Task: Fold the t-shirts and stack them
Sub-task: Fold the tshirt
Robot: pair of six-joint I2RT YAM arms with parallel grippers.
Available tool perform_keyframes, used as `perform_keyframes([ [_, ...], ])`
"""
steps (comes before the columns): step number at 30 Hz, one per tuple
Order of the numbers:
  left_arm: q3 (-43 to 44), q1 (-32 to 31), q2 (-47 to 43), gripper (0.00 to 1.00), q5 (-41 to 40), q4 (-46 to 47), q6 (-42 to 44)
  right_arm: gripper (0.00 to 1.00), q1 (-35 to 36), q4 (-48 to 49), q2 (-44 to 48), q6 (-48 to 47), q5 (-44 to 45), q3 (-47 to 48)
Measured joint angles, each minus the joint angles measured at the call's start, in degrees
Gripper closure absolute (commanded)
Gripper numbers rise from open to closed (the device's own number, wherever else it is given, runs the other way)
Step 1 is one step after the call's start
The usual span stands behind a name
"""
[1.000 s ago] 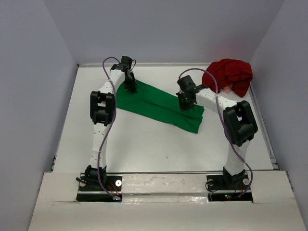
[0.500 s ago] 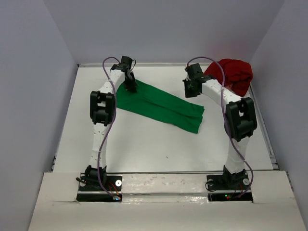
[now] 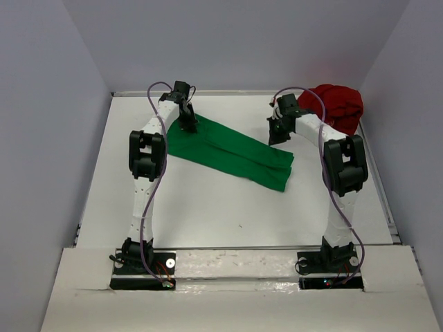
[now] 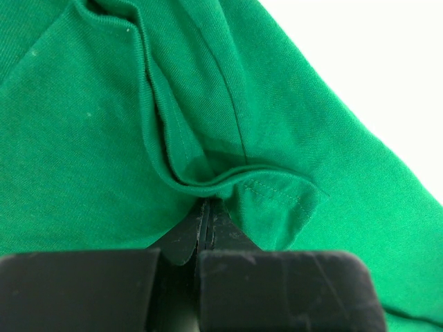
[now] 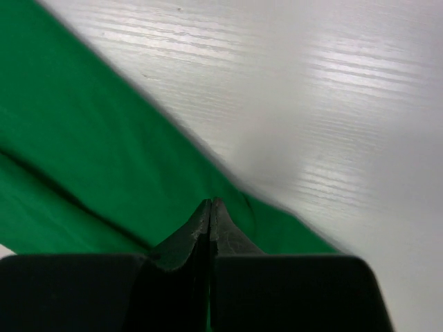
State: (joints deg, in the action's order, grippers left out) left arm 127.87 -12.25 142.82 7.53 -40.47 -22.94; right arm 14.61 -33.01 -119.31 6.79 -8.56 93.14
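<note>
Your left pincer (image 4: 208, 207) is clamped on a fold of the green shirt (image 3: 228, 149), at its left end; your right pincer (image 5: 210, 207) hangs closed, empty, over its far edge. The red shirt (image 3: 336, 107) lies bunched beyond its right end. Open the right before descending; pinch both layers.

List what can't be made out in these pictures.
Top view: red t-shirt is bunched, its sleeves hidden in its own folds.
Top view: left arm covers the green t-shirt's left end.
Left wrist: a fold hides whether the left gripper pinches cloth.
Right wrist: blur smears the green shirt's edge.
</note>
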Motion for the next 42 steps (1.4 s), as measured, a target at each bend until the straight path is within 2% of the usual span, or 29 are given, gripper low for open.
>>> perform_keyframes([
  [12, 0.0, 0.0, 0.0, 1.00, 0.0, 0.2, 0.0, 1.00, 0.1, 0.1, 2.1, 0.3, -1.3, -2.3],
  [21, 0.0, 0.0, 0.0, 1.00, 0.0, 0.1, -0.2, 1.00, 0.9, -2.5, 2.1, 1.2, 2.8, -2.4],
  [30, 0.0, 0.0, 0.0, 1.00, 0.0, 0.1, -0.2, 1.00, 0.9, -3.0, 2.1, 3.8, 7.0, -6.4],
  [42, 0.6, 0.0, 0.2, 1.00, 0.1, -0.3, -0.2, 1.00, 1.0, 3.2, 4.9, 8.7, 9.7, -12.9],
])
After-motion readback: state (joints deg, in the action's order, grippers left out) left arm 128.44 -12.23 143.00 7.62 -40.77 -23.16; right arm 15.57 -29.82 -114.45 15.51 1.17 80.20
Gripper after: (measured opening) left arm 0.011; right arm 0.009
